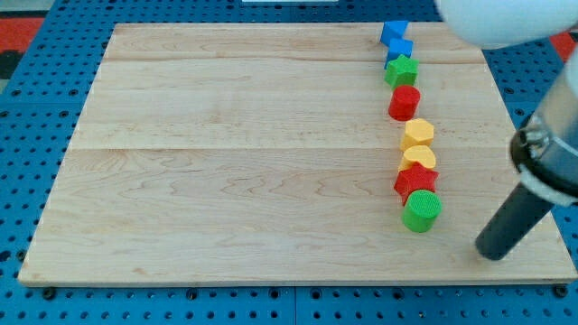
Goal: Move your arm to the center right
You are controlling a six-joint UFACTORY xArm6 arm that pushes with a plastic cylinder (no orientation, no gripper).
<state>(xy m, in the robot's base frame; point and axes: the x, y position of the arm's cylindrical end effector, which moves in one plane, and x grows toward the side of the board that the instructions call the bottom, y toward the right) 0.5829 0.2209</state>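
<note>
My tip (492,255) rests on the wooden board (226,153) near its lower right corner, to the right of and a little below the green cylinder (421,211). A column of blocks runs up the board's right side. From the bottom it holds the green cylinder, a red star (416,181), a yellow block (418,158), a second yellow block (417,134), a red cylinder (405,102), a green star (401,71), a blue block (399,49) and a second blue block (393,32). My tip touches none of them.
The board lies on a blue pegboard (36,117). The arm's grey and white body (551,135) fills the view's right edge and top right corner.
</note>
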